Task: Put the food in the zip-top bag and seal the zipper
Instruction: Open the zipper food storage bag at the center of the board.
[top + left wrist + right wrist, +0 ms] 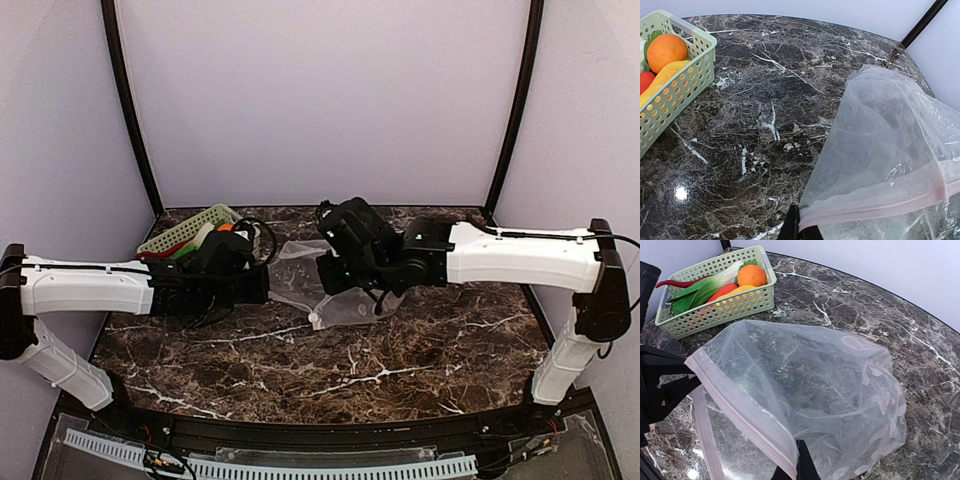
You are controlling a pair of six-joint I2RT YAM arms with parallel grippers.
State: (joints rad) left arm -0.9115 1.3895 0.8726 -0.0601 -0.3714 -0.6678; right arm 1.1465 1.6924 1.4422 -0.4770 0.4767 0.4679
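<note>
Clear plastic, printed with pale dots: one zip-top bag (805, 390) sat mid-table on the dark marble table (400, 360), its mouth raised and held open, its far end slumped on the stone. One pink zipper (740, 415) ran along that raised mouth. One pale green basket (715, 310) stood just beyond the bag. Five pieces of food showed in it: one bok choy (702, 289), one red chili (675, 282), one orange round fruit (751, 275), one yellow-orange piece (741, 290) and one red piece (722, 291). None of the food was in the bag.

Two arms reached inward from the sides, forearms nearly level, wrists meeting over the bag. The left gripper (799, 227) was pinched together on the zipper's corner beside the basket. The right gripper (797, 465) was clamped on the mouth's near edge.
</note>
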